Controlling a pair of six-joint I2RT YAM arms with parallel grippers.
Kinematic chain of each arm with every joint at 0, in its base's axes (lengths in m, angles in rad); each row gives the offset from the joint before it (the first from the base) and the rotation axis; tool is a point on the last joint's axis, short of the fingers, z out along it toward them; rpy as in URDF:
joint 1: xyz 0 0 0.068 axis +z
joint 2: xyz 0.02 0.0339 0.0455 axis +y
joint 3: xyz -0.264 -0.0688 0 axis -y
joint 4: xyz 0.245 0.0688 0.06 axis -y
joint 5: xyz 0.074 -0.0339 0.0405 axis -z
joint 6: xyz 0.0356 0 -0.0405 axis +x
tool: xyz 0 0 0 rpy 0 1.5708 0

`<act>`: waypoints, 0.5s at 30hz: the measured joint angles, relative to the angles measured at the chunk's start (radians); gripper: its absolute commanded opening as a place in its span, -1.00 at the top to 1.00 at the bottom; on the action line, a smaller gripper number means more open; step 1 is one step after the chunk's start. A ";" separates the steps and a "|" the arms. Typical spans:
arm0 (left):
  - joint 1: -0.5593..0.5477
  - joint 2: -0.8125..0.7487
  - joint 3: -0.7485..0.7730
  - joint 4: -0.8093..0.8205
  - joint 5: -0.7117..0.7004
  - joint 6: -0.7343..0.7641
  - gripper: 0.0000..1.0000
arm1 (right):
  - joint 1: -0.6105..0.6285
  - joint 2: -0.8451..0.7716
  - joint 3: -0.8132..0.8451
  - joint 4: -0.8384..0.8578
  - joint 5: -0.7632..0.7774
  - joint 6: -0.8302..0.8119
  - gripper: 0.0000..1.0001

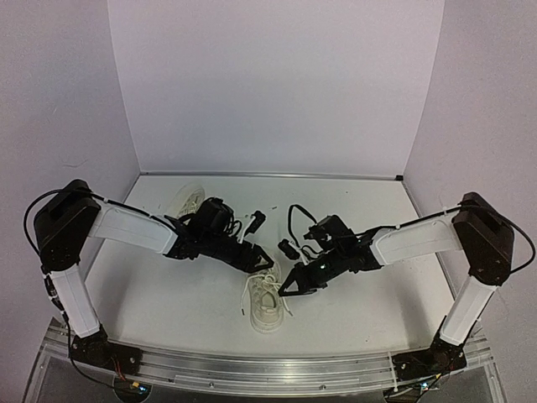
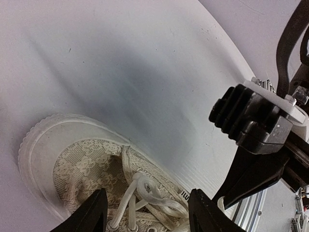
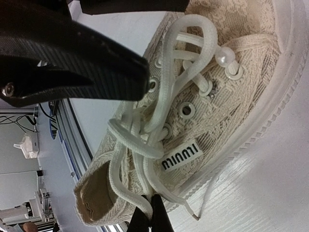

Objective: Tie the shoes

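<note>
Far shoe (image 1: pixel 188 199) mostly behind left arm (image 1: pixel 134 227); right tool (image 3: pixel 150 215) tips in view at the near shoe's laces.

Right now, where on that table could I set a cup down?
Bare table lies front left, between the left arm and the near rail, and front right, between the right arm and that rail. The back right corner is free. Crowded: the middle, where the left end effector and right end effector meet over a shoe.
</note>
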 measured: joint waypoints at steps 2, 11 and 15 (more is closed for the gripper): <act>0.000 0.013 0.008 0.002 0.009 -0.006 -0.13 | 0.000 0.001 -0.001 0.000 0.006 0.000 1.00; -0.003 0.047 0.046 0.015 0.042 -0.025 0.09 | 0.000 0.002 -0.006 0.000 0.017 -0.001 1.00; -0.007 0.054 0.051 0.017 0.055 -0.025 0.25 | 0.000 0.002 -0.006 0.000 0.025 -0.001 1.00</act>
